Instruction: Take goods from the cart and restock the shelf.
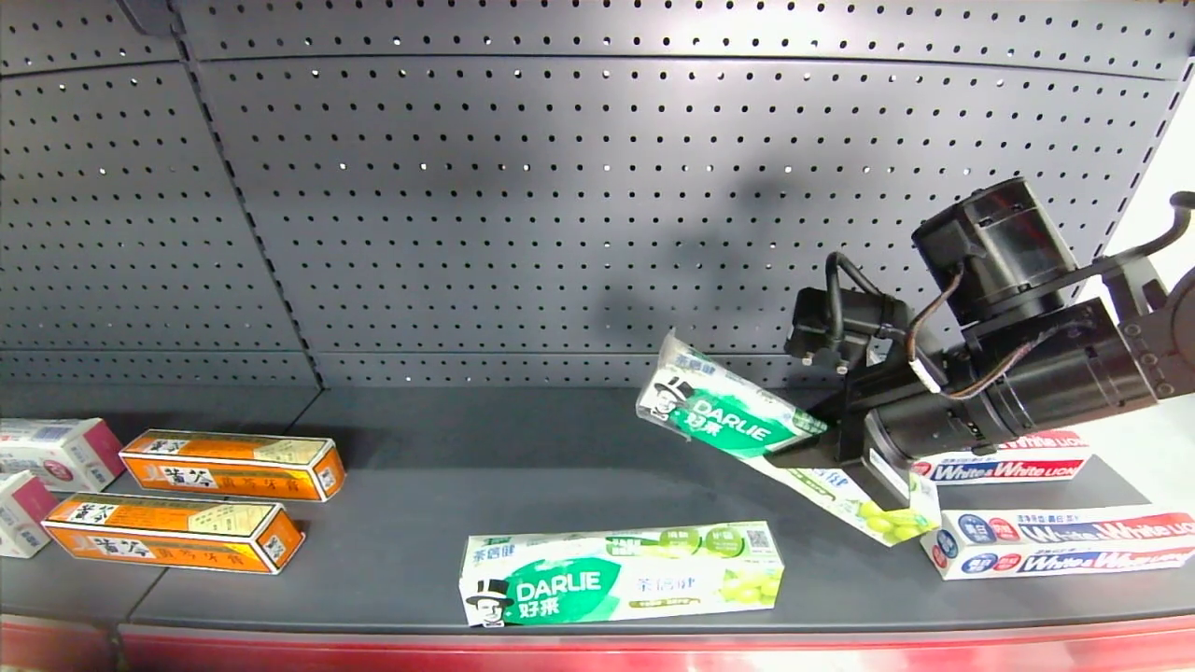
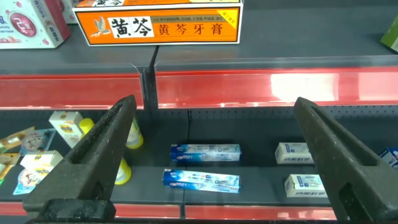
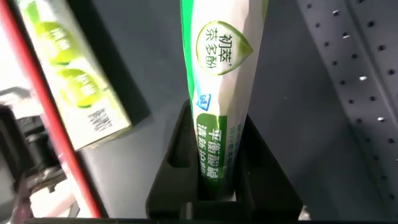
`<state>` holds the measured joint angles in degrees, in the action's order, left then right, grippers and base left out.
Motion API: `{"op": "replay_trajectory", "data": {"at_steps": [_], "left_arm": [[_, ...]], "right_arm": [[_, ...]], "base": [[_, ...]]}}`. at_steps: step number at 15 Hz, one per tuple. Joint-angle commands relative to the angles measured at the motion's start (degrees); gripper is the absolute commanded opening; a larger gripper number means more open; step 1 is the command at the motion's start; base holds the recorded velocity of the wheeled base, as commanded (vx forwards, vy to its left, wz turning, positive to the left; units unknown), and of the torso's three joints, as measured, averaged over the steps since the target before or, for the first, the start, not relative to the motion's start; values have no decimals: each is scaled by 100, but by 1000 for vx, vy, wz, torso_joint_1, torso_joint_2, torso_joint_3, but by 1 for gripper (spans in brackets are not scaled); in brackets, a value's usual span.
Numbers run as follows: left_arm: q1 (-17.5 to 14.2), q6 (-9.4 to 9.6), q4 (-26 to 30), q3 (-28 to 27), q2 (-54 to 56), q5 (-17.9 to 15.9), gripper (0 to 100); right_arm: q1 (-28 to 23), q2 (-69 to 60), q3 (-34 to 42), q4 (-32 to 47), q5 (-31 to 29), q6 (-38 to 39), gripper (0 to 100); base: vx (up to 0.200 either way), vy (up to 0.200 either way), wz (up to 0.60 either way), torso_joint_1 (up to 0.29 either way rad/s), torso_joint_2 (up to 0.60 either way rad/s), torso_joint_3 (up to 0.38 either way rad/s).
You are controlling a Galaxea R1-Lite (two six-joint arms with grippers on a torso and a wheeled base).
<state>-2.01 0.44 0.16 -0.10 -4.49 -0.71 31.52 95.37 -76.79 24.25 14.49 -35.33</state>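
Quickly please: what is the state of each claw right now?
Left claw: open, holding nothing.
Right claw: closed on the green toothpaste box.

Green-and-white toothpaste box (image 1: 738, 425), orange boxes (image 1: 233, 464), grey pegboard (image 1: 560, 205)

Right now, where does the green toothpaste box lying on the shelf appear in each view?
Head view: the lying green box sits flat by the red shelf edge, in front of the held green box.
Left wrist view: a green corner past the red shelf edge, probably this box.
Right wrist view: between the red shelf edge and the held green box.
Shared landmark: the red shelf edge.
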Motion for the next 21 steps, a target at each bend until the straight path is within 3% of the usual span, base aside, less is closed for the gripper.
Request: {"op": "replay_trajectory", "data": {"at_steps": [1,3,8,21], "left_arm": [[-10,0,2,1,-8,0,100],[-1,0,2,1,-8,0,100],[-1,0,2,1,0,0,100],[-1,0,2,1,-8,0,100]], "right_arm": [[29,35,-205,133,1,-36,0],[56,184,-574,476,1,-97,0],[91,316,-636,748,1,-106,0],[284,940,-970,775,-8,-150,0]], "base": [[0,0,0,0,0,0],[0,0,0,0,0,0],[0,0,0,0,0,0],[0,0,0,0,0,0]]}}
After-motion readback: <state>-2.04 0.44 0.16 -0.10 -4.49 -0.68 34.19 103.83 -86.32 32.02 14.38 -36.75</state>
